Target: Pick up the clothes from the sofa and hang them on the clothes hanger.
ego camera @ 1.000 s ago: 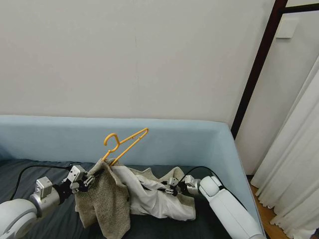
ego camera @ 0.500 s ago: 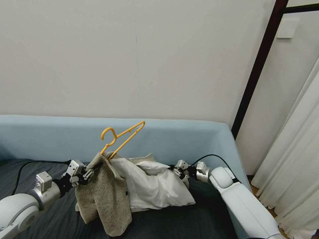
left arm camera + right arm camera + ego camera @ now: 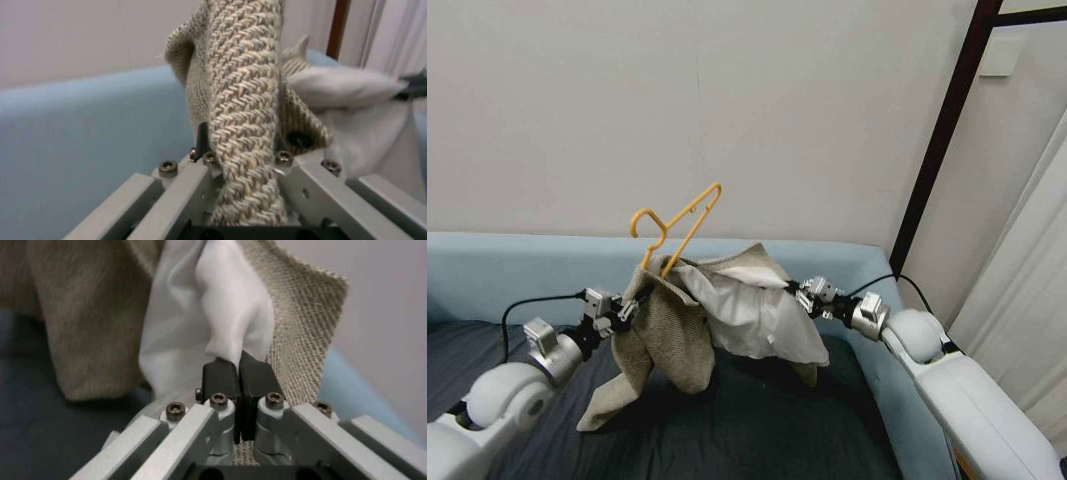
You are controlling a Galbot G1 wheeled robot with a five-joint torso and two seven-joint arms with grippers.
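Pale wall and a light-blue sofa back the scene as the robot holds a knitted garment above the dark seat, strung between both arms. On the robot's left, the left pincer is clamped on a thick beige fold of the knit, and its wrist view shows the weave wedged between the two fingers. Out to the right, the right pincer has its black pads pressed together on a pinch of the white lining.

The cloth's long axis runs side to side across the robot's front, roughly level between the two grips. A beige tail hangs from the left end toward the seat. A yellow hanger stands tilted above that left end, hook up, with its lower part buried in the fabric just beside the left pincer; what carries it cannot be made out. Its free shoulder slants up and to the right, above the lining and well apart from the right pincer.

The hanging appears to turn on that gap. The left arm is nearer the hanger, while the end held on the right lies below and beyond the free tip.
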